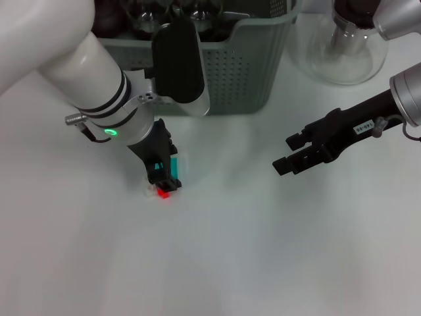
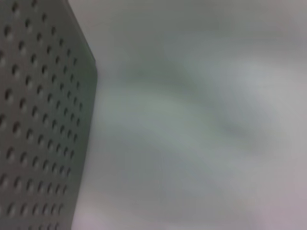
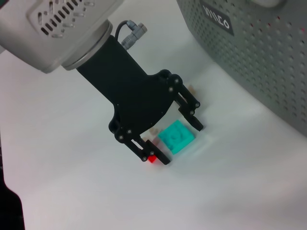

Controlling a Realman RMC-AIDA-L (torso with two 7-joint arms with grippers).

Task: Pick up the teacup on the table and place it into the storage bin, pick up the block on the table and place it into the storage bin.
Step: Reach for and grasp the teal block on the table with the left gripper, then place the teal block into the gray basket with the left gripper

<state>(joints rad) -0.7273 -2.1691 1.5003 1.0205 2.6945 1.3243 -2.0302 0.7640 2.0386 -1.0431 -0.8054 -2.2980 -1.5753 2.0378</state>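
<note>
White table [image 1: 250, 263], plain and matte; glass jug [image 1: 342, 49] at the far right edge beside the storage bin [image 1: 243, 72] (grey-green, perforated walls, black label with white lettering). Block [image 3: 176, 136] is teal, square, studded on top, lying flat on the table just in front of the bin. Left gripper [image 3: 175, 139] is down over it, fingers spread either side, not clamped. Right gripper [image 1: 293, 153] hovers open, empty, well to the right.

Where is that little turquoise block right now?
The turquoise block lies on the white table, between the open fingers of the left gripper, just in front of the storage bin.
</note>
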